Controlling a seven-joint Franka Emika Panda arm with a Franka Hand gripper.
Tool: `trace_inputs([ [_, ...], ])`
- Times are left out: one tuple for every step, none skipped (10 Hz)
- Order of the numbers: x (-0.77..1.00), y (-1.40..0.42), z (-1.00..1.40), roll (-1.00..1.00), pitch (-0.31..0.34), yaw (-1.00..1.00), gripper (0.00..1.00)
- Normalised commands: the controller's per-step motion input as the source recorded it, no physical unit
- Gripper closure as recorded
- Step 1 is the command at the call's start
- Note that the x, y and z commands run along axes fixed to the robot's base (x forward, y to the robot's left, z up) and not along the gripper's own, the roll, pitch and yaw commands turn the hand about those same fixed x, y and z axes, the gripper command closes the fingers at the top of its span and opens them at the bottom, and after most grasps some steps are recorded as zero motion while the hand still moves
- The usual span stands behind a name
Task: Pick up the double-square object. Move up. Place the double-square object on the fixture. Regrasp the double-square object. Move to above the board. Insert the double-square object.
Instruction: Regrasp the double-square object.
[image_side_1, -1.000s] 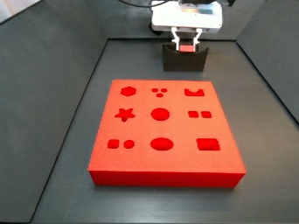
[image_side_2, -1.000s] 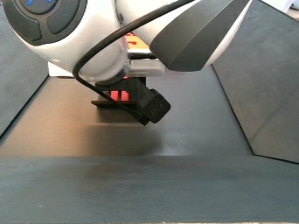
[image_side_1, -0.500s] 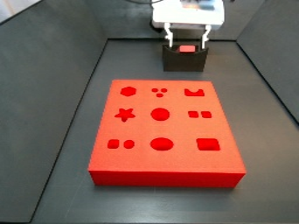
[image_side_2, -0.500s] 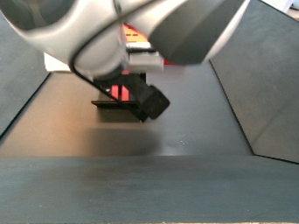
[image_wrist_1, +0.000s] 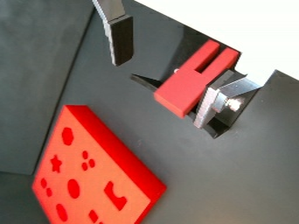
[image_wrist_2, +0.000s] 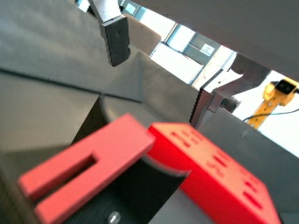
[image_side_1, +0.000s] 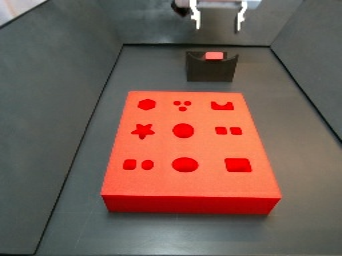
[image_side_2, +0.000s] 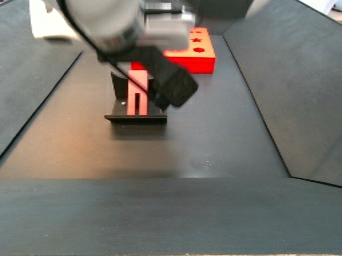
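Observation:
The double-square object (image_side_1: 211, 56) is a small red oblong block that rests in the notch of the dark fixture (image_side_1: 211, 70) at the far end of the floor. In a side view it lies aslant (image_side_2: 138, 86) in the fixture (image_side_2: 136, 119). My gripper (image_side_1: 218, 22) hangs above it, open and empty, clear of the block. In both wrist views the silver fingers (image_wrist_1: 119, 37) (image_wrist_2: 115, 40) stand wide apart with the block (image_wrist_1: 193, 79) (image_wrist_2: 84, 164) below them. The red board (image_side_1: 187, 150) with cut-out holes lies in the middle of the floor.
Dark sloping walls enclose the floor on both sides (image_side_1: 307, 90). The board also shows in both wrist views (image_wrist_1: 93, 175) (image_wrist_2: 216, 171) and behind the fixture (image_side_2: 198, 52). The arm's body (image_side_2: 134, 25) fills the upper part of a side view.
The gripper has let go of the double-square object, opened, and risen straight up from the fixture. The block stays in the notch.

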Motion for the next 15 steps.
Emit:
trace_inputs([
  [-0.03, 0.01, 0.41, 0.03, 0.046, 0.01, 0.0],
  [-0.03, 0.01, 0.22, 0.04, 0.057, 0.0, 0.0],
  [-0.12, -0.86, 0.87, 1.0, 0.056, 0.03, 0.0],
  [-0.11, -0.84, 0.84, 1.0, 0.055, 0.03, 0.0],
  [-0.12, -0.67, 0.68, 1.0, 0.042, 0.03, 0.0],
  [-0.13, -0.57, 0.55, 1.0, 0.037, 0.03, 0.0],
  [-0.08, -0.29, 0.19, 1.0, 0.031, 0.03, 0.0],
  [-0.05, -0.18, 0.06, 1.0, 0.031, 0.03, 0.0],
  [-0.01, -0.03, 0.01, 1.0, 0.033, 0.03, 0.0],
  [-0.01, -0.02, 0.02, 1.0, 0.035, 0.03, 0.0],
  [-0.02, -0.04, 0.02, 1.0, 0.03, 0.03, 0.0],
  [-0.03, -0.03, 0.02, 1.0, 0.027, 0.03, 0.0],
  [-0.03, -0.03, 0.0, 1.0, 0.021, 0.03, 0.0],
  [-0.03, -0.02, 0.0, 1.0, 0.016, 0.03, 0.0],
  [-0.03, -0.02, 0.0, 1.0, 0.01, 0.03, 0.0],
])
